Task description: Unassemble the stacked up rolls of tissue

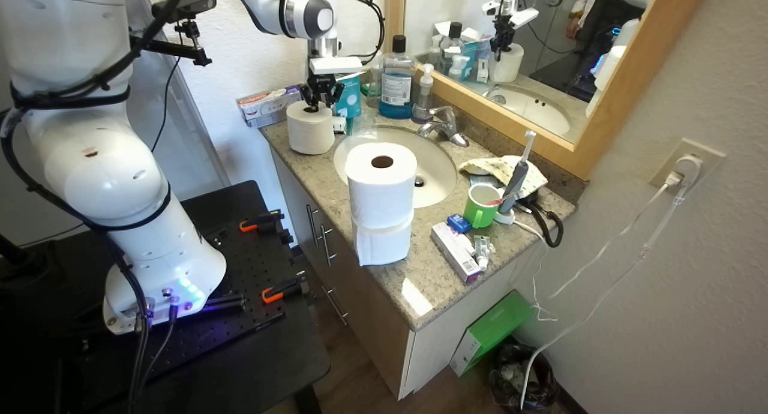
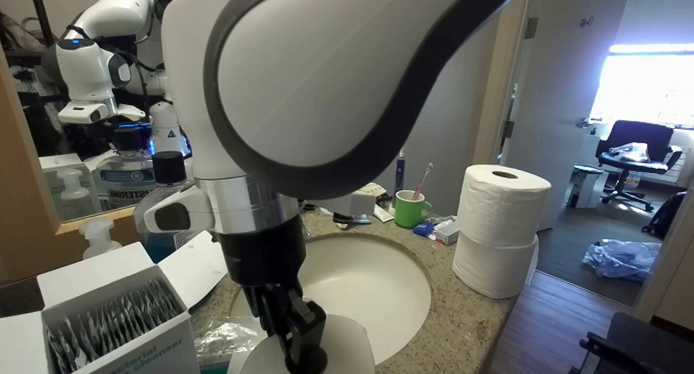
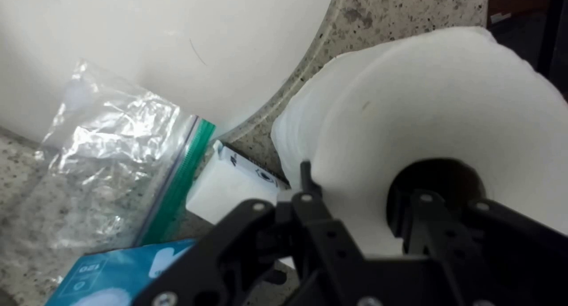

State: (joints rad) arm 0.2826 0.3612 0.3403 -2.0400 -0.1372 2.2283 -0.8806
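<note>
Pinching a roll (image 1: 310,132), the end effector (image 3: 358,186) hangs near a box (image 2: 168,348) of sachets (image 2: 114,321).

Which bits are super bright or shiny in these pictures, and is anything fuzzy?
In an exterior view, the window glares nearly pure white; in an exterior view, a bright light patch sits on the counter; in the wrist view, the plastic bag sparkles with white glints, and the gripper looks dark and a bit fuzzy.
</note>
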